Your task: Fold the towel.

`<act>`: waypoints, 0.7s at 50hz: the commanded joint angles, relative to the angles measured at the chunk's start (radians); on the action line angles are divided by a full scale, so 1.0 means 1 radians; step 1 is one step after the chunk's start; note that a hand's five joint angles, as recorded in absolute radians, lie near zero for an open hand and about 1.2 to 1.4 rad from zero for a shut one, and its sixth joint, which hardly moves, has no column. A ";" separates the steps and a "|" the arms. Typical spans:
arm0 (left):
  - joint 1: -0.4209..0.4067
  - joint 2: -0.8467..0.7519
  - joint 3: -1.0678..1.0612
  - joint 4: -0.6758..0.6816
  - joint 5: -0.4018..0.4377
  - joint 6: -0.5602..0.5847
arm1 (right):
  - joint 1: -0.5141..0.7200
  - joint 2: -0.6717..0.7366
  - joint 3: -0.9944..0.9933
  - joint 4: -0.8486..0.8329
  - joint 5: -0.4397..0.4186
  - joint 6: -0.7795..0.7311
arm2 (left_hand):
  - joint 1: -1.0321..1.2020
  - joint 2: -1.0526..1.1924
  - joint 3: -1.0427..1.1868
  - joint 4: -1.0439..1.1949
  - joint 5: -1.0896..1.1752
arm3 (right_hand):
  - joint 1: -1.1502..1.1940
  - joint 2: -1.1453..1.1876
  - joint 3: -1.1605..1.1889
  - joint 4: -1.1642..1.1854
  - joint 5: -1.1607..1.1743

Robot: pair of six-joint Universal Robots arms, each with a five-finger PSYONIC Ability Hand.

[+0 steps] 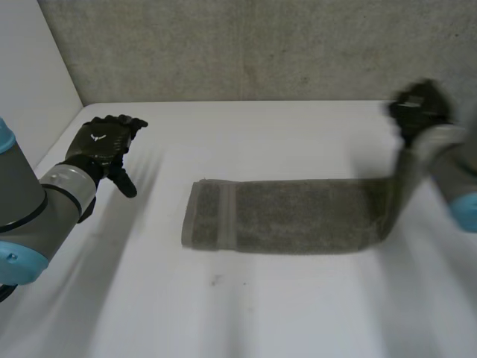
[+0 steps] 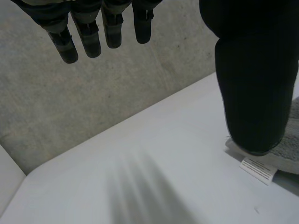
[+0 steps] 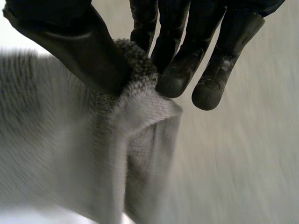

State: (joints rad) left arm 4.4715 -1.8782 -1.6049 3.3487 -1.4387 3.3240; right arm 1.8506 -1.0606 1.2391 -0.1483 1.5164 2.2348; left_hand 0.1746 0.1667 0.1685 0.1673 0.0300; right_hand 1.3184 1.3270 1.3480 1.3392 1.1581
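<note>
A grey towel [image 1: 287,215] lies folded into a long strip across the middle of the white table [image 1: 246,313]. Its right end is lifted off the table, pinched between the thumb and fingers of my right hand [image 1: 419,108]. In the right wrist view the towel [image 3: 70,154] hangs below my right hand [image 3: 88,56], its edge bunched in the pinch. My left hand [image 1: 100,145] hovers above the table's left side, apart from the towel, fingers straight. In the left wrist view the fingers [image 2: 84,32] are spread and the towel's left end [image 2: 285,156], with a white label [image 2: 258,169], lies beyond the thumb.
A grey wall [image 1: 253,52] runs behind the table's far edge. A white panel [image 1: 30,74] stands at the left. Bare tabletop lies in front of the towel.
</note>
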 commanded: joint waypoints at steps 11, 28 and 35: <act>0.002 0.017 0.000 0.000 -0.003 -0.023 | 0.645 0.447 -0.300 0.116 -0.022 -0.070 | 0.000 0.008 0.006 0.007 -0.030 | 0.078 0.069 0.048 0.057 0.064; -0.066 -0.001 0.048 0.006 -0.003 -0.021 | 0.539 0.165 -0.067 0.062 -0.021 0.166 | 0.000 0.008 0.006 0.007 -0.030 | -1.144 -1.152 -1.173 -1.165 -1.158; -0.136 -0.056 0.066 0.008 -0.009 -0.020 | 0.411 0.005 0.176 0.047 -0.024 0.285 | 0.000 0.008 0.006 0.007 -0.030 | -1.144 -1.152 -1.173 -1.165 -1.158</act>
State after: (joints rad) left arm 4.3929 -1.8910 -1.5545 3.3551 -1.4425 3.3032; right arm 2.3657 -0.9376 1.2310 -0.0868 1.4960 2.4235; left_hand 0.1746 0.1667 0.1685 0.1667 0.0300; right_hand 0.2371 0.2500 0.2420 0.2571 0.0614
